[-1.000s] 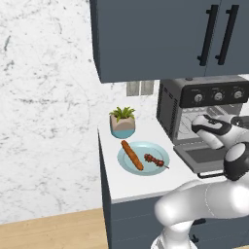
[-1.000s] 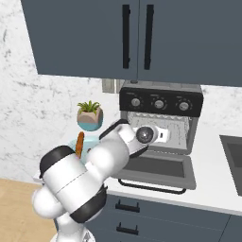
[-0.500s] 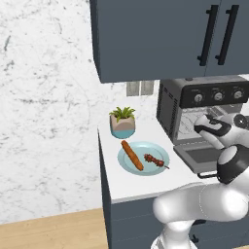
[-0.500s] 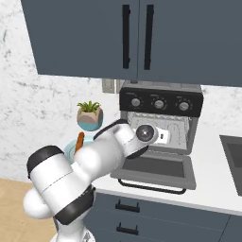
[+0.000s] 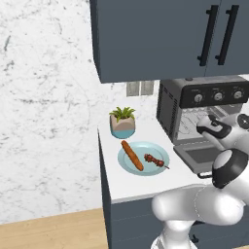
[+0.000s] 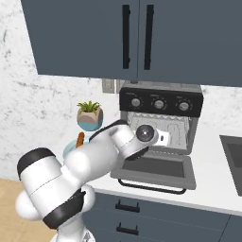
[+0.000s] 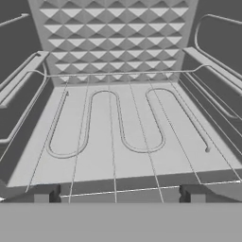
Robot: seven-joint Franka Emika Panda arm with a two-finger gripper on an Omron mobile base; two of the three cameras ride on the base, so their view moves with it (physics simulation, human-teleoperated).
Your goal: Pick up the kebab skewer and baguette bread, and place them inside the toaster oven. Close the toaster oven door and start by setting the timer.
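A: Grey oven [image 6: 160,127] sits on the white counter [image 5: 131,182] under the blue cabinets [image 6: 137,38]. Door [image 6: 158,171] is dropped flat, handle toward the robot. Cavity open to load.

B: Gripper?

A: Gripper [image 5: 206,130] is up at the oven mouth, pointing in. Hand view looks straight along the wire rack [image 7: 123,137] to the patterned back wall. Fingertips [image 7: 46,194] stand wide apart at the bottom of that view, nothing between them. Spread and empty.

B: Anything on the rack?

A: Nothing. Bare wires, bare floor beneath.

B: So where's the food?

A: Both pieces lie on the pale blue plate [image 5: 155,168], left of the oven on the counter. Baguette [image 5: 132,155] lies on the plate's left half, skewer [image 5: 154,159] on the right, slightly apart, not touching. Well apart from the gripper.

B: Why is the hand at the oven, then?

A: My reading: the door is down and the hand sits just above it, so opening looks done and no food is picked up. Next it must swing left to the plate.

B: Anything else near?

A: Potted plant [image 5: 122,122] just behind the plate, by the wall. Three knobs [image 6: 159,104] on the black strip above the cavity; timer not judged as set, can't read them.
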